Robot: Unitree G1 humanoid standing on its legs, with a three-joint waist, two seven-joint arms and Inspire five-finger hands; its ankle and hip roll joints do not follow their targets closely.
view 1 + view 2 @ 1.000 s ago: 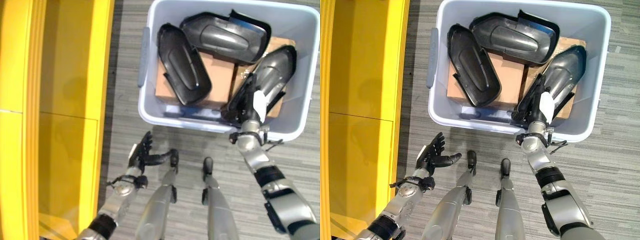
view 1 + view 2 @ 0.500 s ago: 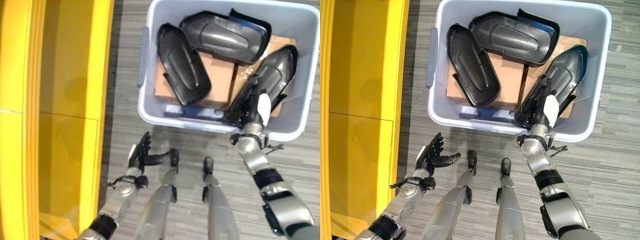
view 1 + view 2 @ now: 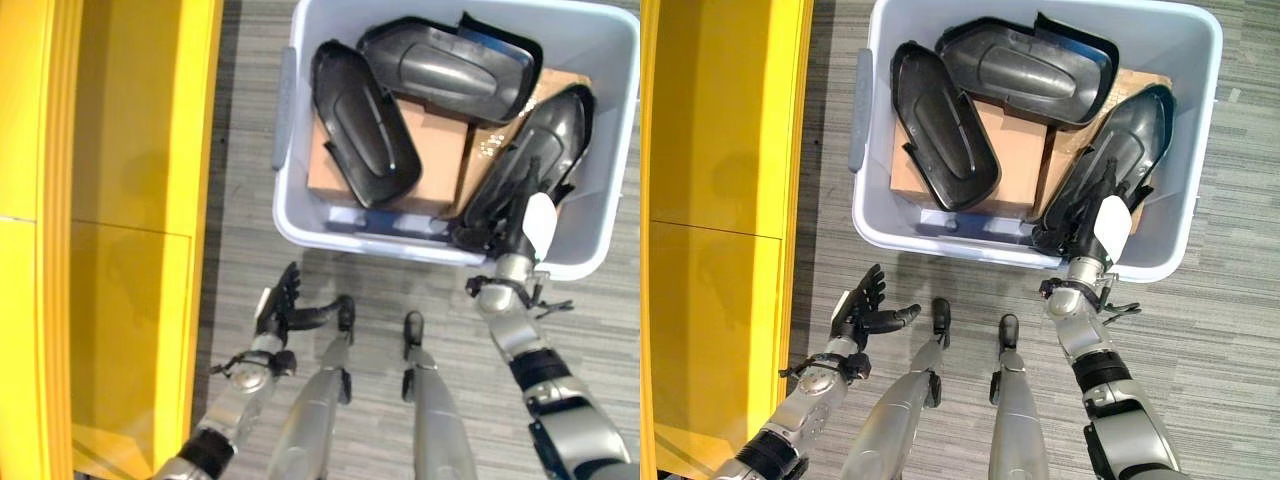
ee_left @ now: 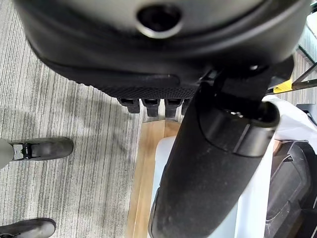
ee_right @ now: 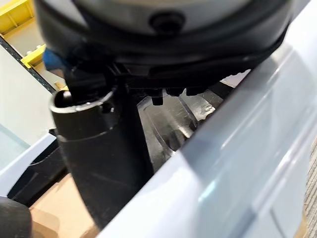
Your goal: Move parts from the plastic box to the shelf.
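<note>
Right hand [image 3: 1102, 226], at 4 o'clock in the pale grey plastic box [image 3: 1200, 150], is reaching onto a black moulded part [image 3: 1120, 150], grip indiscernible; left hand [image 3: 862, 310] is hovering open-fingered at 7 o'clock.

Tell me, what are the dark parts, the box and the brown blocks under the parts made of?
The parts look like moulded plastic with a semi-gloss dark grey finish: light glints off their curved shells. The box seems pale, smooth plastic, with rounded corners and a soft sheen on its wall. The brown blocks look like cardboard: matte, flat-faced, with sharp edges, though wood cannot be ruled out.
</note>
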